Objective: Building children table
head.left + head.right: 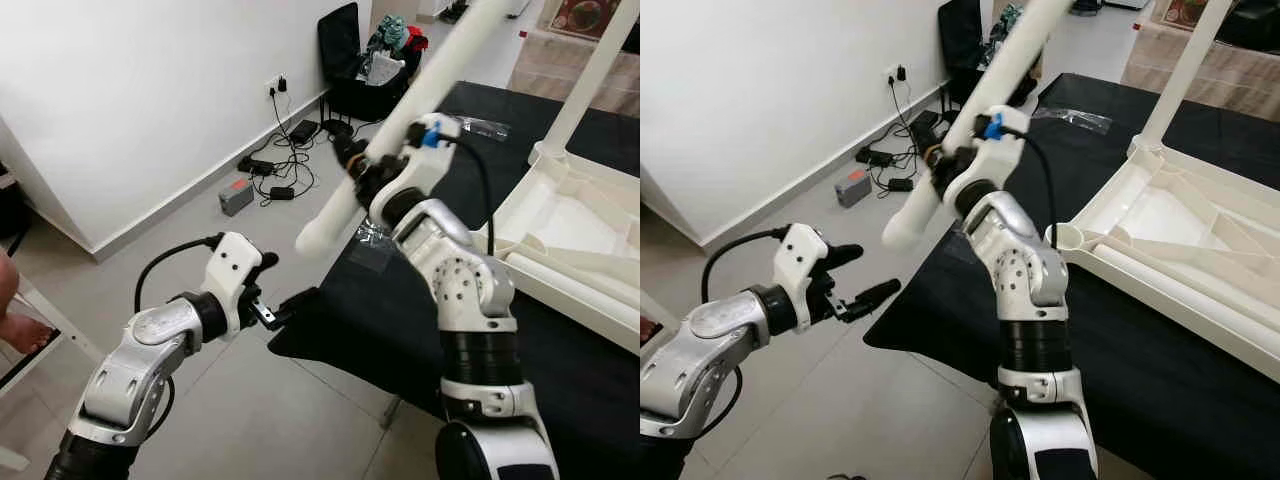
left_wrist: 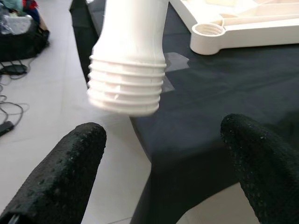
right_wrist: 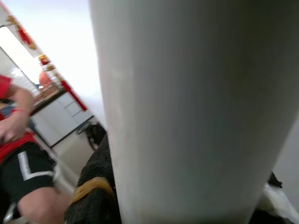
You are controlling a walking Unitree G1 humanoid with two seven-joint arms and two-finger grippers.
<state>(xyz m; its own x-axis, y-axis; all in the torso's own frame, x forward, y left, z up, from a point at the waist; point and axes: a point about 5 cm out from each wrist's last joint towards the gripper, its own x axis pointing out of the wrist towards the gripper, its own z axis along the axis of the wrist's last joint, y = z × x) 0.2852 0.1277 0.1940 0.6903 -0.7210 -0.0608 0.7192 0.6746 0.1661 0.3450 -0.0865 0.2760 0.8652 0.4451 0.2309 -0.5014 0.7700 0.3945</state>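
The black-covered surface [image 1: 560, 370] is carrying the upturned white tabletop [image 1: 1160, 240], one leg already standing in it. The right gripper [image 1: 365, 165] is clamping a white table leg [image 1: 400, 110] slantwise in the air. The left gripper [image 1: 865, 275] is hovering open beneath its threaded end [image 2: 126, 88].

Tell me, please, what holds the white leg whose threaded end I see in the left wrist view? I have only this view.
Observer: The right tool is shut on the white leg, a little above its threaded end.
Operator: Is my left tool touching the leg?
Observer: No. The left tool is open, below the threaded end and apart from it.
Operator: Is any leg already in the table?
Observer: Yes, one other leg stands upright in a far corner of the upturned table top.
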